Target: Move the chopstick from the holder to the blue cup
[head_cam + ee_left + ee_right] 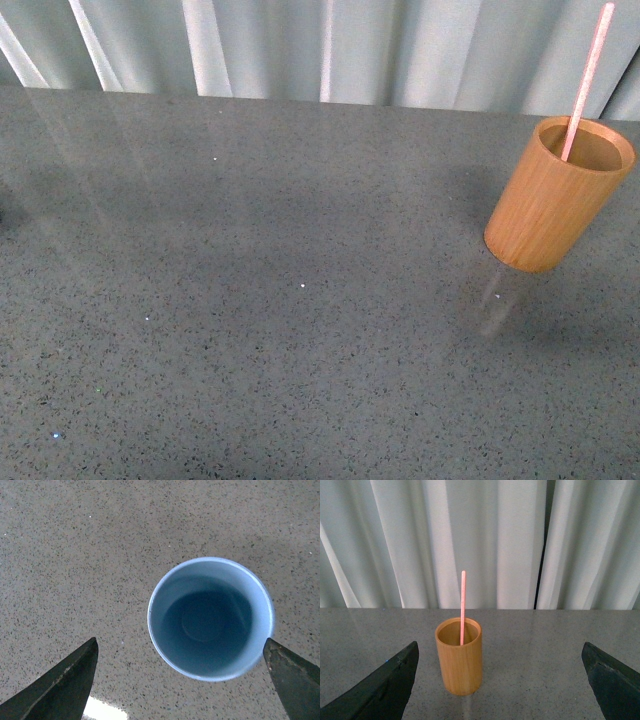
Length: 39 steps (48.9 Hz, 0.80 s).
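The chopstick [585, 80] is being propped in the holder [548, 205] at two o'clock; left claw [180, 647] and right claw [500, 650] are being held released. Toppling is being risked by any skewed pull.

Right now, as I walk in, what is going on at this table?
Nothing is being held yet. The pink chopstick stands in the wooden holder on the grey table, untouched. The right gripper faces the holder without touching it, jaws open. The left gripper hangs above the blue cup, jaws open too. The cup is empty, so the transfer has not begun.
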### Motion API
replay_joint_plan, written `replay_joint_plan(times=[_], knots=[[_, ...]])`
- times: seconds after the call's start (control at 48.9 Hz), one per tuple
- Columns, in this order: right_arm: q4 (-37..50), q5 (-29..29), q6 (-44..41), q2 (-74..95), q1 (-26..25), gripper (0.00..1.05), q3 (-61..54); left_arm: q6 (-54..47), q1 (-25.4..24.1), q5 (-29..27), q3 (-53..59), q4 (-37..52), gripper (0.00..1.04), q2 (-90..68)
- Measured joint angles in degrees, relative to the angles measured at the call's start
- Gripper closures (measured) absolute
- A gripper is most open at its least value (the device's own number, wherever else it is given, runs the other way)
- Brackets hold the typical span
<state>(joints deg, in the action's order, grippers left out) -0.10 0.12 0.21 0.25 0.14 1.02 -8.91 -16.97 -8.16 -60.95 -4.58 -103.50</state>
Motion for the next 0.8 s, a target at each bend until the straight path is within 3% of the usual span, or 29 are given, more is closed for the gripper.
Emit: replay_joint_plan(times=[0.737,0.798], knots=[[0.0,0.0,-0.02,0.0,0.0,0.1,0.02,0.31,-0.85,-2.36,-6.36,0.22,0.07,-9.42],[0.0,0.0,-0.02,0.0,0.0,0.1,0.0,0.17,-0.61,-2.38,-6.56,-0.11,0.18,-9.92]])
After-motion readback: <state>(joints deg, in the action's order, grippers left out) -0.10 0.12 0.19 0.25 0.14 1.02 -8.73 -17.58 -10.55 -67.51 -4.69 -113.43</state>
